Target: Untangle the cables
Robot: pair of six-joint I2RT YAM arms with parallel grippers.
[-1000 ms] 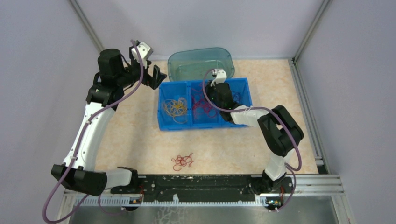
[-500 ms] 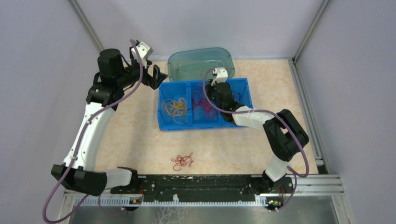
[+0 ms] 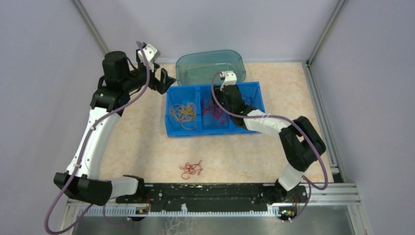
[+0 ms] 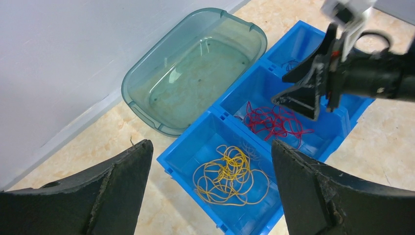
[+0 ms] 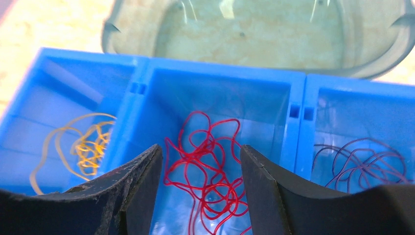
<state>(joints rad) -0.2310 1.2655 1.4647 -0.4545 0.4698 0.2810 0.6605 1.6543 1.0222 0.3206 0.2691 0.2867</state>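
Yellow cables [image 3: 183, 113], red cables [image 3: 214, 111], purple cables [image 5: 362, 161] lie sorted in the bin [image 3: 195, 132] — a red clump [image 3: 191, 169] waits at the worktop's [image 3: 147, 147] near edge; left fingers [image 4: 117, 196], right fingers [image 5: 137, 196] apart, empty.

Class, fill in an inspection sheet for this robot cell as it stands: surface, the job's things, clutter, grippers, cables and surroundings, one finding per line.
Surface: beige marbled table; no spills seen.
Job's things: the blue bin holds yellow strands, red strands and dark purple strands, one colour per compartment. A loose red clump lies on the table near the arm bases.
Clutter: teal tub behind the bin; nothing seen inside.
Grippers: left gripper open, by the bin's far-left corner. Right gripper open, over the red compartment. Neither holds anything.
Cables: purple arm cables loop along both arms.
Surroundings: plain walls, metal frame posts.
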